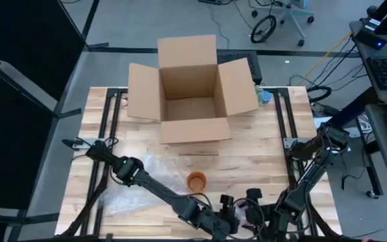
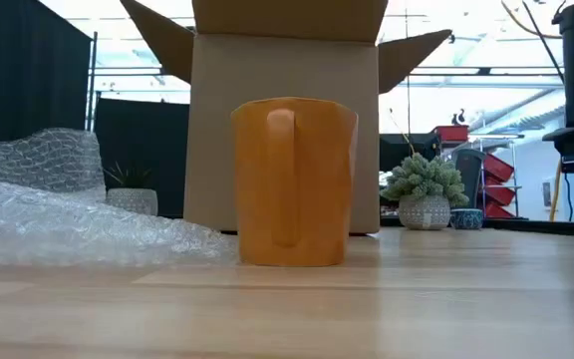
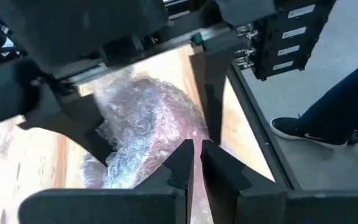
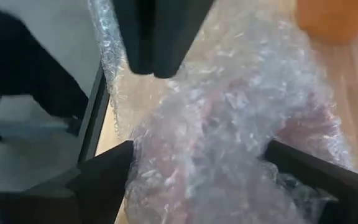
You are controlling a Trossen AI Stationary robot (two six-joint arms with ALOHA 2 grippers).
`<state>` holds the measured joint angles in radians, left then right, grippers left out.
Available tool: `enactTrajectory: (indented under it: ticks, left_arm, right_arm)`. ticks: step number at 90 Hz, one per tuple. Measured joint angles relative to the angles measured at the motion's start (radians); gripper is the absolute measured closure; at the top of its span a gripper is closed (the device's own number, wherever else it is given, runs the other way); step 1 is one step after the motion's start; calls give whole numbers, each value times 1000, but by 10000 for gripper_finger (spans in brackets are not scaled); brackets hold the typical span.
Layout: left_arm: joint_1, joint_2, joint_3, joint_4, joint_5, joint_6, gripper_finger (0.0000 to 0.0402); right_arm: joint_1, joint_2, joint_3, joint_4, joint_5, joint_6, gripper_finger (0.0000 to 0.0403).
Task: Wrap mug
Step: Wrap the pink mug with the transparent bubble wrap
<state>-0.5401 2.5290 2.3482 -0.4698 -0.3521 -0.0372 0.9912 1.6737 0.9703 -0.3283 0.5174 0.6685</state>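
High view: both grippers at the table's near edge, partly cut off by the frame; left gripper (image 1: 230,220) and right gripper (image 1: 252,214) close together, finger detail too small to read here. Orange mug (image 1: 197,180) upright on the table (image 1: 261,148), between the box (image 1: 190,91) and the grippers, just apart from them. Bubble wrap (image 1: 136,185) faint against the wood on the left side, edges hard to trace.

Low view: mug (image 2: 293,181) upright, handle facing the camera, hiding the box's (image 2: 287,120) lower middle. Wrap (image 2: 58,214) heaped at left, reaching up to the mug's base; contact not clear. No gripper shown. Small potted plant (image 2: 425,194) behind, beside the box; seen in the high view only as a speck by the box flap.

Left wrist view: left gripper (image 3: 197,149) with fingertips nearly pressed together, a thin slit between them, nothing seen pinched. Pinkish wad of wrap (image 3: 145,124) just beyond the tips, partly hidden by the other arm's dark body. A person's leg and shoe (image 3: 300,130) on the floor past the table edge.

Right wrist view: right gripper (image 4: 197,165) spread wide, wrap (image 4: 229,130) bulging between the fingers (image 4: 104,174) and touching them. Mug (image 4: 337,18) cut off at the corner.
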Motion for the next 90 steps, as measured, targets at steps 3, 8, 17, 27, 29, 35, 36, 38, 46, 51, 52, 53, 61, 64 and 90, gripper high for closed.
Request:
enactTrajectory:
  ticks: [3,8,17,27,29,35,36,38,46,51,52,53,61,64,90]
  left_arm:
    - [-5,0,0,0,-6,0,382]
    - [-12,0,0,-7,-31,3,382]
    - [-26,0,0,-14,-91,48,382]
    - [-34,0,0,-13,-139,71,382]
    - [-36,0,0,-14,-145,71,382]
    - [-38,0,0,-17,-156,73,382]
    - [-38,0,0,-19,-158,74,382]
    - [-38,0,0,-22,-165,77,382]
    - [-38,0,0,-29,-197,83,382]
    - [-37,0,0,-45,-213,98,382]
    - [-37,0,0,-49,-216,100,382]
    - [-37,0,0,-52,-221,100,382]
    - [-33,0,0,-72,-241,103,382]
    - [-32,0,0,-73,-243,103,382]
    - [-33,0,0,-73,-259,103,382]
  right_arm:
    - [-2,0,0,2,0,-34,62]
    - [-7,0,0,4,1,-94,62]
    - [-17,0,0,12,-29,-226,62]
    - [-16,0,0,9,-69,-365,62]
    - [-15,0,0,6,-63,-387,63]
    - [-5,0,0,-13,-13,-440,64]
    - [-4,0,0,-17,-3,-447,64]
    - [-4,0,0,-24,15,-460,64]
    - [-15,0,0,-55,83,-515,64]
    - [-22,0,0,-84,137,-541,64]
    - [-24,0,0,-88,147,-546,64]
    - [-24,0,0,-92,155,-551,64]
    - [-32,-3,2,-103,160,-564,64]
    - [-32,-5,10,-122,153,-561,64]
    - [-44,-25,169,-332,26,-293,64]
